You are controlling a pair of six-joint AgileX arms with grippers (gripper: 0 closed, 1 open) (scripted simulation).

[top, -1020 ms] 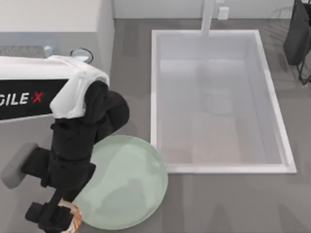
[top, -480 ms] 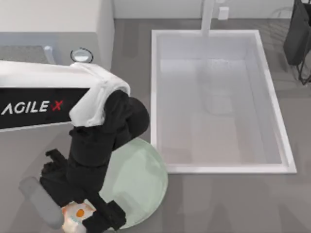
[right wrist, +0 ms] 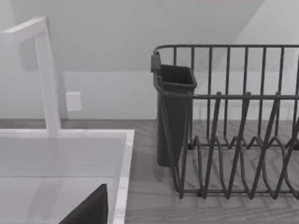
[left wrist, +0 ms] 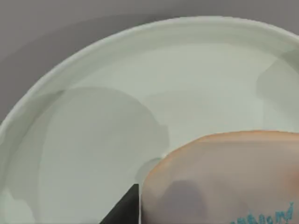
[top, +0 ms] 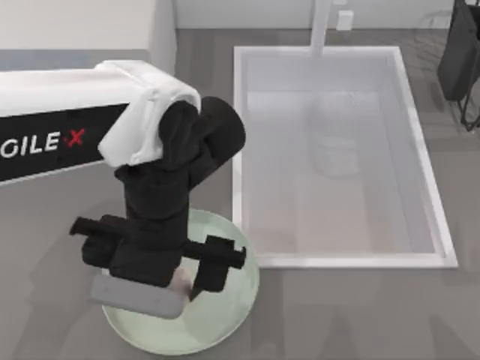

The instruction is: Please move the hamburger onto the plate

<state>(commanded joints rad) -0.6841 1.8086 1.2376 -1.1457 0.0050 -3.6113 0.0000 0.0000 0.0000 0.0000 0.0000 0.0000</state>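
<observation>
Over the last second the left gripper [top: 172,277] has been swung from the bare table just off the plate's edge to a place above the plate [top: 225,330]. The hamburger [left wrist: 219,177] has been carried along with it. A half second ago the hamburger was seen at the fingertips over the rim; now it is held over the dish's floor, directly beneath the gripper. The transfer is therefore judged to be nearly done, with only lowering and release left.

The pincer is judged to be clamped on the hamburger. In the left wrist view the bun is pressed up close to the camera, and one dark finger [left wrist: 122,210] is seen against its side. The second finger is cut off by the frame's edge, so the grip is inferred and not fully seen.

From above, the hamburger is mostly covered by the arm's black wrist and grey camera block. Whether the hamburger is touching the plate or hanging clear of it cannot be made out. Only its upper curve is shown, and its underside is cropped.

The sink [top: 345,261] lies beside the gripper, toward the table's right. The right arm [top: 459,52] is parked well apart from it, beyond the sink, by the dish rack [right wrist: 233,126].
</observation>
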